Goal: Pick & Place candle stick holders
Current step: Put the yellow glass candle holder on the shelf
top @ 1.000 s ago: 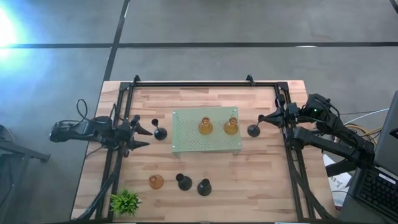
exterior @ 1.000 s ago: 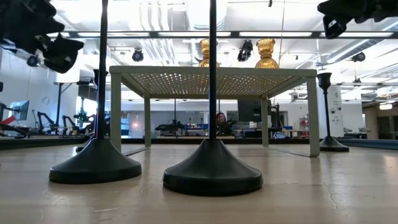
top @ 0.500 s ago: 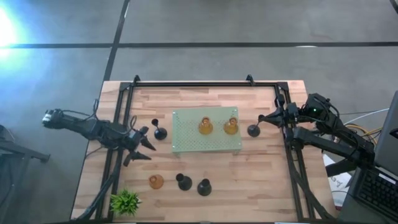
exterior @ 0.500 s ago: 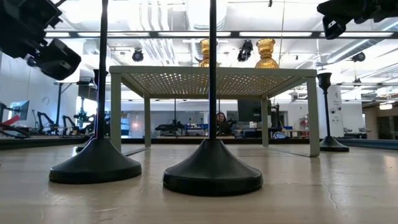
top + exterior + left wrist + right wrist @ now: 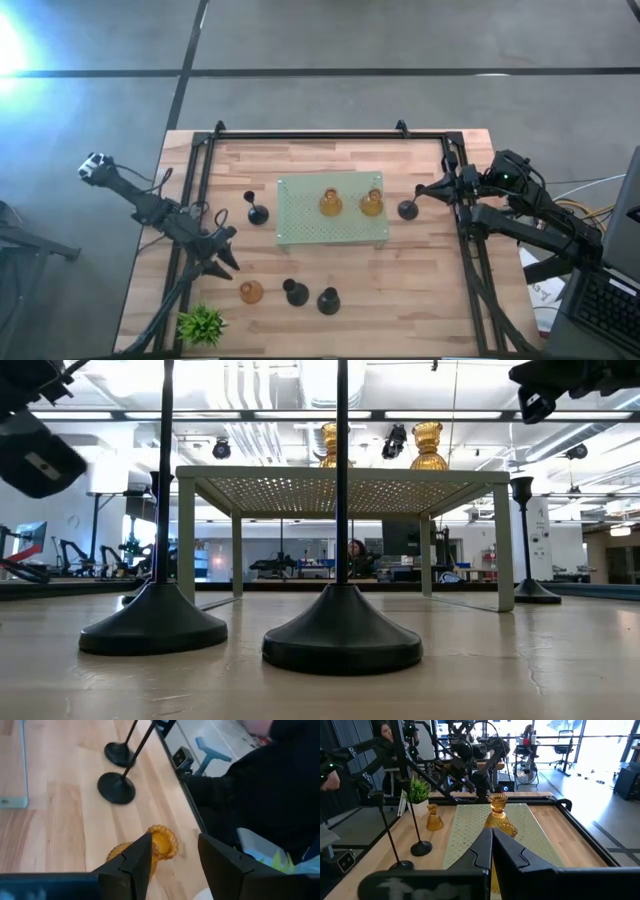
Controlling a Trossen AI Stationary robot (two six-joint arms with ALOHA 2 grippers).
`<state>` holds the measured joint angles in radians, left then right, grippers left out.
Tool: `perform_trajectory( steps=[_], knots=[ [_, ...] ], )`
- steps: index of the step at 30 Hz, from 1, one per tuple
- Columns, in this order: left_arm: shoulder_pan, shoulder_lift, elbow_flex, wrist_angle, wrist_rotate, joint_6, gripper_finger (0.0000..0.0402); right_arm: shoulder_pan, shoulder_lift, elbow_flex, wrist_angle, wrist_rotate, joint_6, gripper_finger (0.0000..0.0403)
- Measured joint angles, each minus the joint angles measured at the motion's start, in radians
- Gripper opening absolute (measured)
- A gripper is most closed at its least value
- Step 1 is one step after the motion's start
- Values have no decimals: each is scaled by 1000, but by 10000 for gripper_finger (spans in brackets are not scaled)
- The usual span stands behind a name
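Note:
On the pale green board (image 5: pixel 333 226) stand two amber candle stick holders (image 5: pixel 331 203) (image 5: pixel 371 203). A third amber holder (image 5: pixel 250 291) sits upright on its base on the wood at the near left, with two black stemmed holders (image 5: pixel 295 292) (image 5: pixel 328 300) beside it. Further black holders stand left (image 5: pixel 257 213) and right (image 5: pixel 407 209) of the board. My left gripper (image 5: pixel 226 253) is open, just left of the near amber holder (image 5: pixel 150 847), which shows beyond its fingers. My right gripper (image 5: pixel 420 192) is shut, raised beside the right black holder.
A small green plant (image 5: pixel 202 323) stands at the near left corner. A black rail frame (image 5: pixel 300 135) runs around the tabletop. The board stands on legs (image 5: pixel 187 540) above the wood. A person (image 5: pixel 385 732) is in the room beyond the table.
My left gripper has swung from beside the far-left black holder toward the table's near edge, turning and tipping downward, and now points at the amber holder at the near left. No holder has moved.

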<state>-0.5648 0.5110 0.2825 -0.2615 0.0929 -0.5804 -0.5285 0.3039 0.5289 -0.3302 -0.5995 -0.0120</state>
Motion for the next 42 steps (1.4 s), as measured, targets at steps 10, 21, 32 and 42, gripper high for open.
perform_trajectory(
  steps=[10,21,32,42],
  knots=[
    [-33,118,34,-5,0,-83,158,0,26,-1,0,0,0,9],
    [-73,303,90,-110,-27,3,158,0,26,-1,-1,0,9,9],
    [-108,398,89,43,-27,7,158,0,26,-1,0,0,8,9],
    [-108,479,86,189,-44,41,160,0,26,-1,1,0,9,9]
  ],
)
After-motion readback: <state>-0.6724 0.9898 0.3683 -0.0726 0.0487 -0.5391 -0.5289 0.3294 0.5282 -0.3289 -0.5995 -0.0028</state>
